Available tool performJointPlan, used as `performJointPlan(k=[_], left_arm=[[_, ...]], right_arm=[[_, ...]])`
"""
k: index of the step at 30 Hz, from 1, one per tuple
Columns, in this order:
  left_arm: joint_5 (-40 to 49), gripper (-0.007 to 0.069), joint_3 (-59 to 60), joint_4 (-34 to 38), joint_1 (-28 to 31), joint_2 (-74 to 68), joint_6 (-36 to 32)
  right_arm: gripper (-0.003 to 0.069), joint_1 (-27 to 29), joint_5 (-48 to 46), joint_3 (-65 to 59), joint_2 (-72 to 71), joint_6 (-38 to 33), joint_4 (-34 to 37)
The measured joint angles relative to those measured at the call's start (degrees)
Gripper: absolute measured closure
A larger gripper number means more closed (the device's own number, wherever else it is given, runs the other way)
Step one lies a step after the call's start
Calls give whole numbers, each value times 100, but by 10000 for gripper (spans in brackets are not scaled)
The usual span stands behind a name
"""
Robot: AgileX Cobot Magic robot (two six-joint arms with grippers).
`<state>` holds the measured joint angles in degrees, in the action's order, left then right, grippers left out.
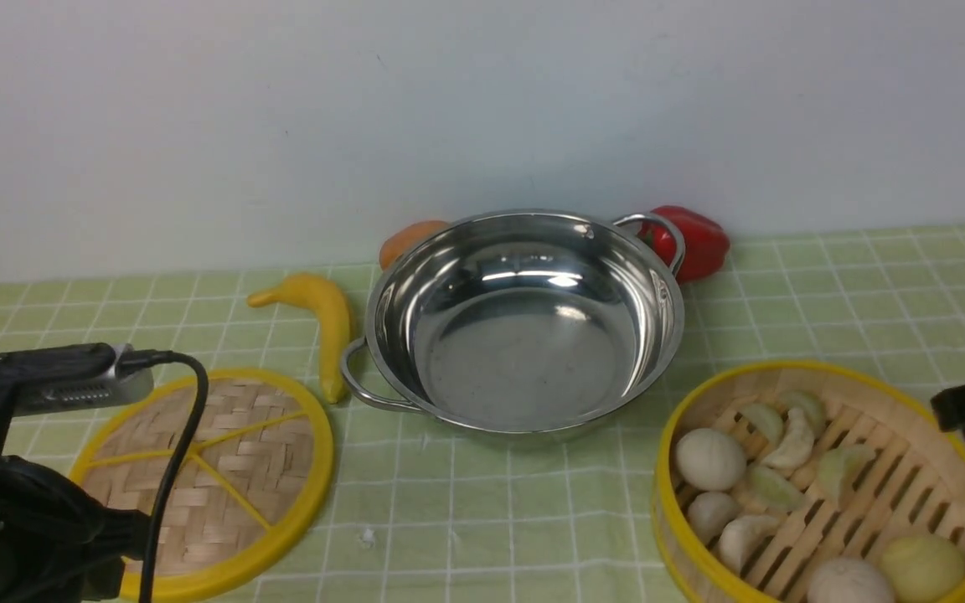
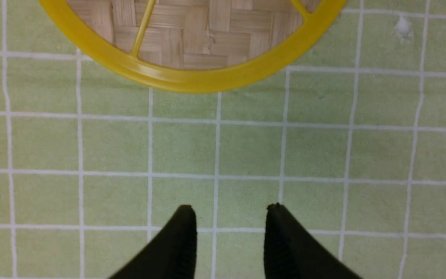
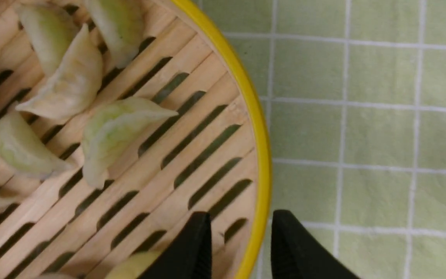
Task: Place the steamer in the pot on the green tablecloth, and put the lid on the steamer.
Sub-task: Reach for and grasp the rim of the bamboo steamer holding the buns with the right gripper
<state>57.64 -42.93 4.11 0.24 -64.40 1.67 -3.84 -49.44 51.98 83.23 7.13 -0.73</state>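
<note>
Partly open, right end effector (image 3: pixel 241 214) astride steamer (image 3: pixel 263 162)

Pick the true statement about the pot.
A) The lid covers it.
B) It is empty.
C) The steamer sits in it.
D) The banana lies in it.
B: the pot shows only bare shiny steel inside, while the steamer and the lid lie on the cloth to either side of it.
</note>
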Motion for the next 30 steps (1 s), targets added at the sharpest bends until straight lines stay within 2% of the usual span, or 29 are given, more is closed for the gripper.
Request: performJointPlan(k=[19,21,22,23,24,27,30], left_arm=[[-97,382,-11,0,0,0,-101],[-109,382,-11,0,0,0,-101],[-109,382,-11,0,0,0,-101],[-114,382,-11,0,0,0,-101],[-121,382,-11,0,0,0,-101],[-126,382,-11,0,0,0,-101],[-126,382,-11,0,0,0,-101]], right_arm=[[421,0,782,1,1361,174,-371],[491,0,869,1,1471,182,-389],[491,0,869,1,1476,182,-389],[587,9,874,1,1496,182,-452],[604,14,860,6,1496,198,-446],[601,14,710,67,1496,203,-452],[601,14,152,402,1350,224,-548]])
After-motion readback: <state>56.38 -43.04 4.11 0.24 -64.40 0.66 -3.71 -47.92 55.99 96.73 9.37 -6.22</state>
